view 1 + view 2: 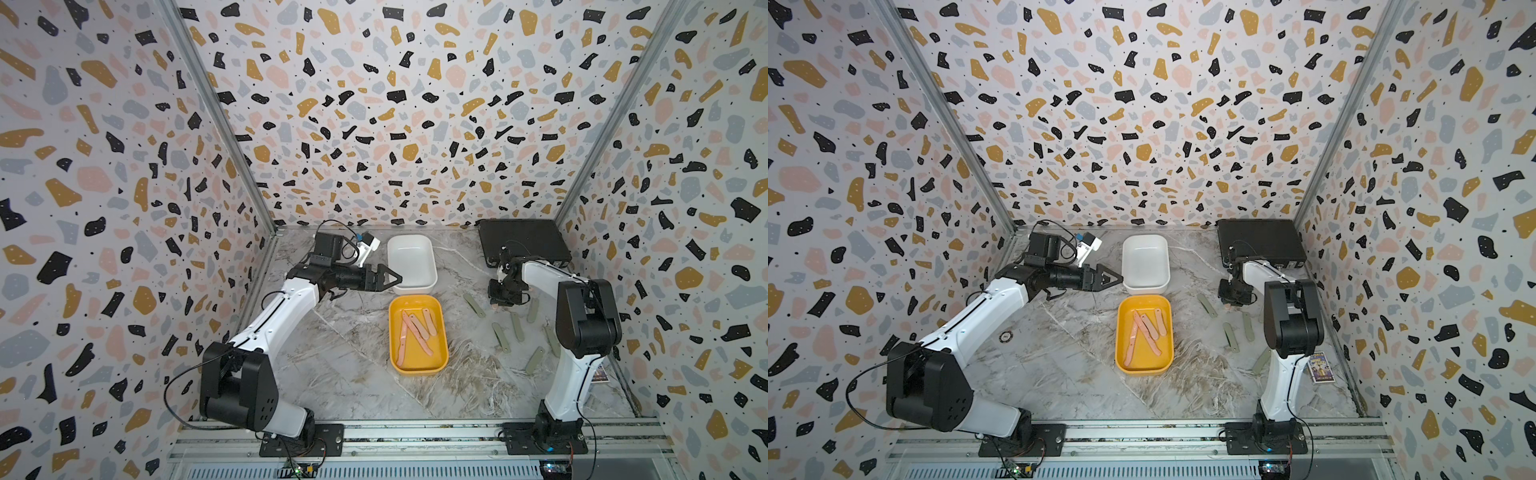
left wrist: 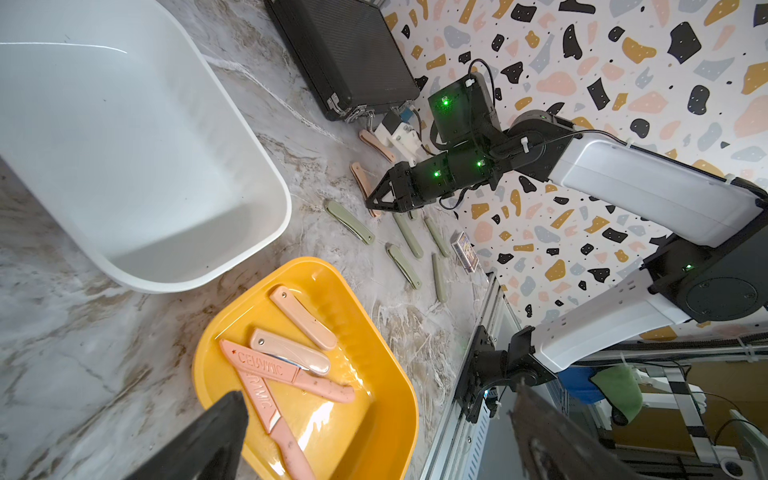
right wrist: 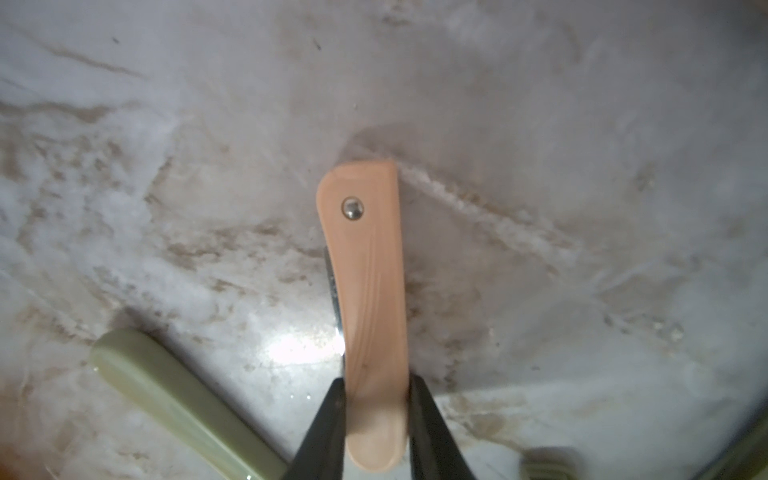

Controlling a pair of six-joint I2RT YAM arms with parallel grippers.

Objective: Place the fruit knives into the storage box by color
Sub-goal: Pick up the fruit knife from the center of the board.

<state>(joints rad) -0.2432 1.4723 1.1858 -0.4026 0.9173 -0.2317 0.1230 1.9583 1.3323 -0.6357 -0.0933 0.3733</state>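
Two tools: we see the right tool [image 3: 376,388] clamped on one pink knife [image 3: 368,270], the left tool [image 1: 395,277] spread wide.

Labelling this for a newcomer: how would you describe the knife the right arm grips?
Find the black case in the back corner; the right gripper sits in front of it. Its jaws pinch one end of a folded pink knife with a metal rivet; the other pink knife and the green knives nearby lie loose.

Lab robot cell; terrazzo-print walls [image 1: 104,166], alu rail [image 1: 415,436], marble-look table [image 1: 353,386].
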